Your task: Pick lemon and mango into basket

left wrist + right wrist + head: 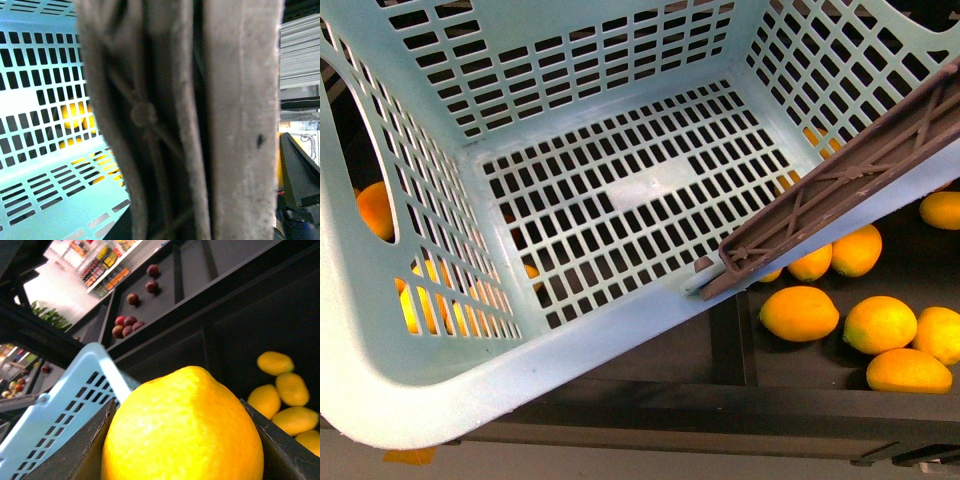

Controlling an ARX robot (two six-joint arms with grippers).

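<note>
- The right gripper (178,407) had its two dark fingers clamped on either side of the lemon (185,425). The fruit filled most of the right wrist view, so that's where the lemon was: in the right arm's grip, off the shelf.
- The lemon's long axis seemed to run out along the fingers, pointed end away from the wrist.
- The basket (65,410) sat close beside the held lemon, its aqua rim just next to one finger. Neither arm showed in the front view, so I'd guess the lemon wasn't over the opening yet and needed carrying across the rim before letting go.
- Inside, the basket (420,400) looked bare, nothing on the slotted floor. The yellow showing through the slots was fruit lying outside it.
- The brown handle (840,180) crossed the basket's right side. In the left wrist view the handle (165,125) was a blur right against the lens, and I couldn't tell if the left gripper was open or closed.
- Loose lemons (800,312) lay on the dark shelf (650,360) to the right of the basket.
- The plums (129,321), small dark red fruits, sat in a farther compartment, well apart from both the gripper and the basket.
</note>
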